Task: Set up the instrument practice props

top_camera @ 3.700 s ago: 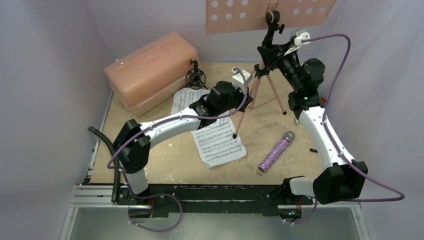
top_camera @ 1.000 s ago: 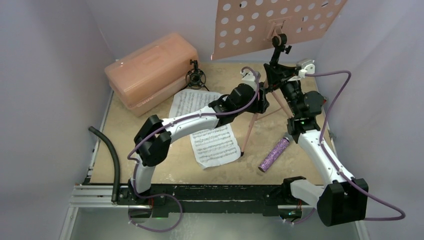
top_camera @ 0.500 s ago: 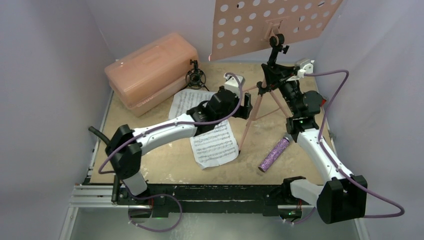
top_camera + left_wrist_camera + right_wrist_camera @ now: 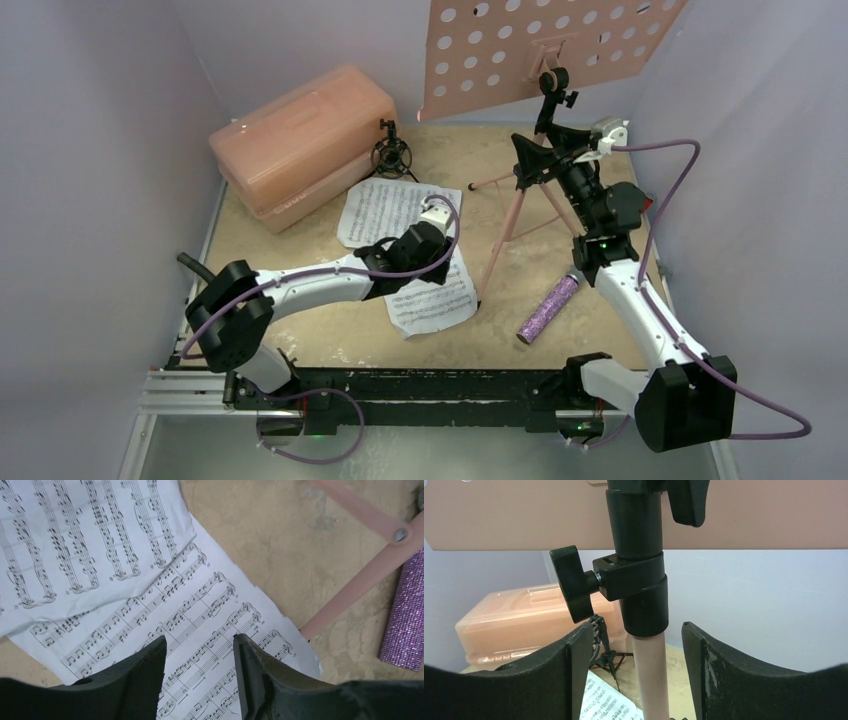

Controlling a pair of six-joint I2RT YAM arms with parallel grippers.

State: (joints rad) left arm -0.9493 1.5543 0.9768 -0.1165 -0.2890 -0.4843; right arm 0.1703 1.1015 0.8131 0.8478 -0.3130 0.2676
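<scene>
My left gripper (image 4: 199, 650), jaws apart and empty, hovers over the two overlapping white sheet-music pages (image 4: 200, 605) lying flat at centre; a pinch here could crease them or lift both. My right gripper (image 4: 635, 629), jaws apart, brackets the pink perforated music stand (image 4: 749, 515), upright back-right on thin legs. It looks top-heavy, so a nudge could topple it.
</scene>
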